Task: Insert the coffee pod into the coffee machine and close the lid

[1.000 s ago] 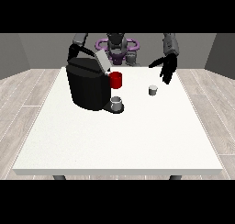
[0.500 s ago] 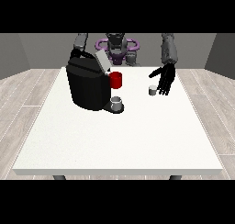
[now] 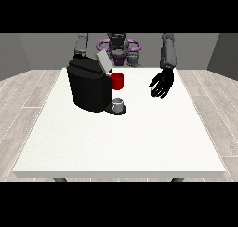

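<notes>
1. White tabletop (image 3: 121,142) carries a black coffee machine (image 3: 88,87) on its far side, toward the view's left
2. Machine lid (image 3: 103,62) is a pale grey flap, raised and tilted back over the top of the body; lid not closed
3. Red part (image 3: 117,81) sits on the machine's front, facing the view's right
4. Small grey cup (image 3: 119,103) stands on the machine's base, directly below the red part
5. Hand at the view's right (image 3: 161,84): black, held over the tabletop well apart from the machine, fingers spread and pointing down toward the camera, only relaxed, not clenched; nothing visibly grasped
6. Coffee pod: partly visible between the thumb and fingers of the hand at the view's right
7. Hand at the view's left: hidden behind the machine; only its grey arm (image 3: 82,45) shows, coming down behind the machine's top. State of that hand cannot be told
8. Robot torso (image 3: 118,47) with purple parts stands at the far edge of the tabletop, centred between the two arms
</notes>
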You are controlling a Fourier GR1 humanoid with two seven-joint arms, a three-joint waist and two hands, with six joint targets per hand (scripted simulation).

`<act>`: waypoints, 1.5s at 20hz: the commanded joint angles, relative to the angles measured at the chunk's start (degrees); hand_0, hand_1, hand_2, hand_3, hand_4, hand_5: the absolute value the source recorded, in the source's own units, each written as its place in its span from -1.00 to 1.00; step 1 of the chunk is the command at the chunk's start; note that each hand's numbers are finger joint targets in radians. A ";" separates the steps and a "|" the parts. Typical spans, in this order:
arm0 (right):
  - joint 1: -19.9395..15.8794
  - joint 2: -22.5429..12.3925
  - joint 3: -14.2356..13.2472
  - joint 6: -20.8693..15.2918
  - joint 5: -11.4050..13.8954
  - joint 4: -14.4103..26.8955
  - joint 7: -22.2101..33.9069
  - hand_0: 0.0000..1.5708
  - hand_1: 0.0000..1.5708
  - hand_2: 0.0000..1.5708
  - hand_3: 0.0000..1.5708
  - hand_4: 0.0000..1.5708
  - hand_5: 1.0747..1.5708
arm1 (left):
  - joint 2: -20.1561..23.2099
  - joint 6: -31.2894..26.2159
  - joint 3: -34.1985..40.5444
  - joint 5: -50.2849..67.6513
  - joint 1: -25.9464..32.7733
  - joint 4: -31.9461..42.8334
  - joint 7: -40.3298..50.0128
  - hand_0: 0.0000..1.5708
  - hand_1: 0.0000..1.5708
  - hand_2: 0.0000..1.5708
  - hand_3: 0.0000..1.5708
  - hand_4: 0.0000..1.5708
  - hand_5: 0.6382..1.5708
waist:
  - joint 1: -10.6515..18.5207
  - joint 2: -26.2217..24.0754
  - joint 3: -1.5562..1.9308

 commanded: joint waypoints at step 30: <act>1.75 -0.31 -4.51 -3.13 1.50 17.70 -5.37 -1.00 -1.00 -1.00 -1.00 -1.00 1.00 | -5.78 -12.75 -2.04 -10.17 -11.56 9.23 -2.57 0.79 0.79 0.78 0.68 -0.36 1.00 | 4.28 -10.06 0.05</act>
